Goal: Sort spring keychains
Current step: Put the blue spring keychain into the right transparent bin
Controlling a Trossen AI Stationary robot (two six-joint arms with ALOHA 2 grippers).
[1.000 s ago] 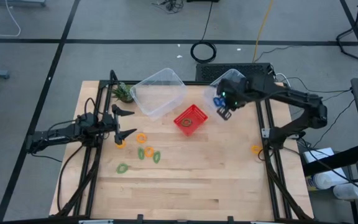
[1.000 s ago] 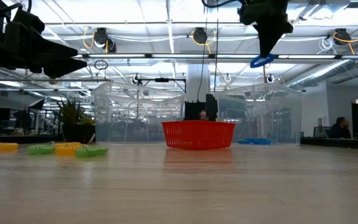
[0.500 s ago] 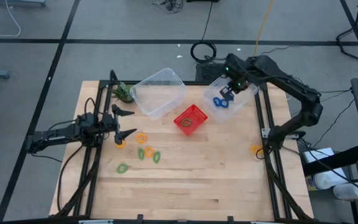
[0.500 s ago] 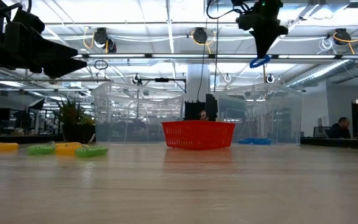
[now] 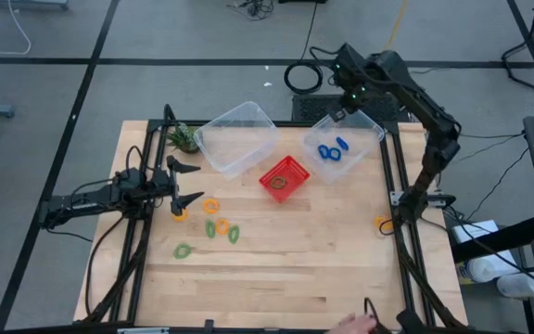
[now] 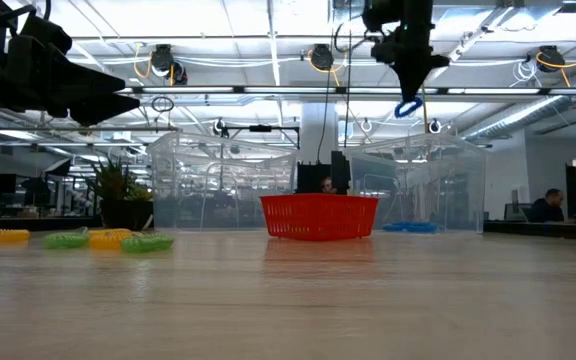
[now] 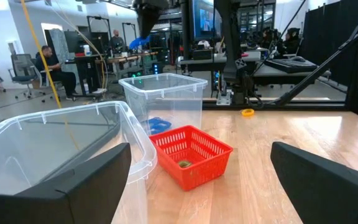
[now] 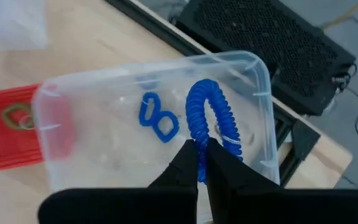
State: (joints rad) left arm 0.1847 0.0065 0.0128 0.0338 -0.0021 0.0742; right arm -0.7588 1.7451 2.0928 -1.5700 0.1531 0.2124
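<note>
Two grippers in view. Right gripper [image 8: 199,163] is raised above the clear bin [image 5: 371,127] at the far right of the table, fingers pinched together on a blue spring keychain [image 8: 211,118], which hangs from the tips as a coiled loop. Directly under that gripper, inside the bin, lie three more blue keychains [image 5: 331,149]; in the right wrist view they overlap, and it is hard to tell where one ends and the other begins. In the low view the held loop [image 6: 406,106] shows small against the ceiling lights, its coils not readable.

Left gripper [image 5: 185,182] waits at the left edge of the table, jaws spread wide, nothing between them. Just ahead of its fingers lie the loose keychains: orange ones [image 5: 210,205] nearest, one partly tucked under a fingertip, and green ones [image 5: 222,230] a little beyond.

Between the two grippers sits a red basket [image 5: 295,186] holding one greenish loop [image 7: 184,163], colour hard to settle through the mesh. A larger clear tub [image 5: 248,116] stands beside it, its contents not discernible. One orange keychain [image 5: 381,222] lies alone near the right arm's base.
</note>
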